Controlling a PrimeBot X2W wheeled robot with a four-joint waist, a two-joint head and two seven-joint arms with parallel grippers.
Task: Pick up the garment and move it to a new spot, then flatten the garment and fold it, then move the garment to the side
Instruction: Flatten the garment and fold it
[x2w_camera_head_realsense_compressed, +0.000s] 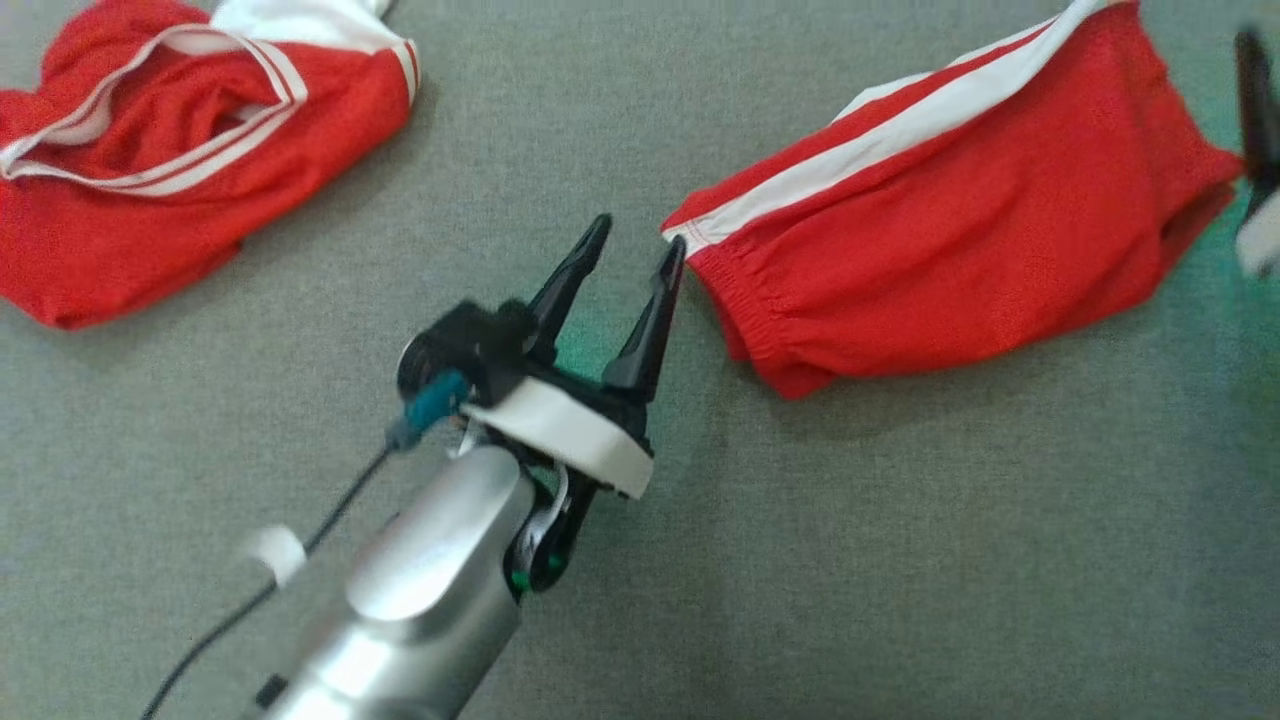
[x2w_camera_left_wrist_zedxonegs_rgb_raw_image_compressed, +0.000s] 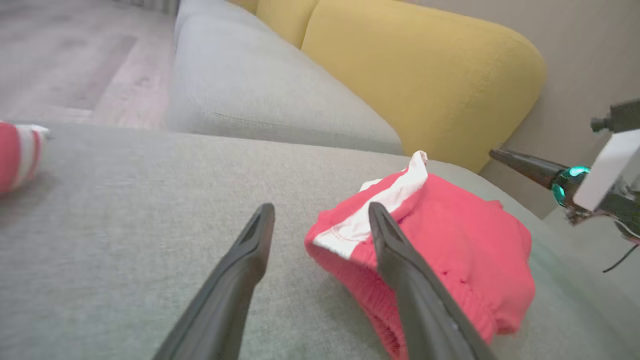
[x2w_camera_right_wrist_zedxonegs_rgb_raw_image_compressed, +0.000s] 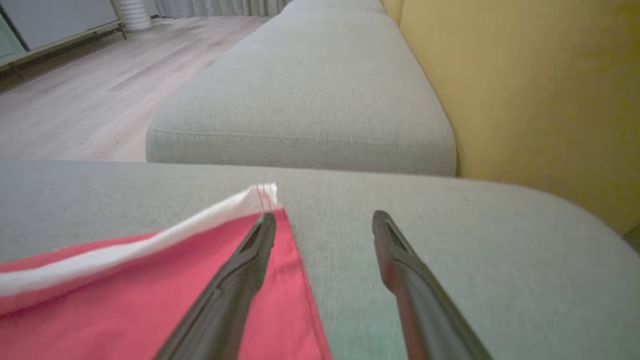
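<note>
My left gripper (x2w_camera_head_realsense_compressed: 640, 235) is nearest, fingers wide and empty, tips just beside the waistband end of the red shorts (x2w_camera_head_realsense_compressed: 950, 230), folded on the sofa seat (x2w_camera_head_realsense_compressed: 800, 550). Right gripper (x2w_camera_right_wrist_zedxonegs_rgb_raw_image_compressed: 324, 216) is wide at the far corner. Probably bracketing both ends to shift it aside.

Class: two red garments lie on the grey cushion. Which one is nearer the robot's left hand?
The folded shorts with the white side stripe, just beside the left hand; the crumpled garment lies well apart.
</note>
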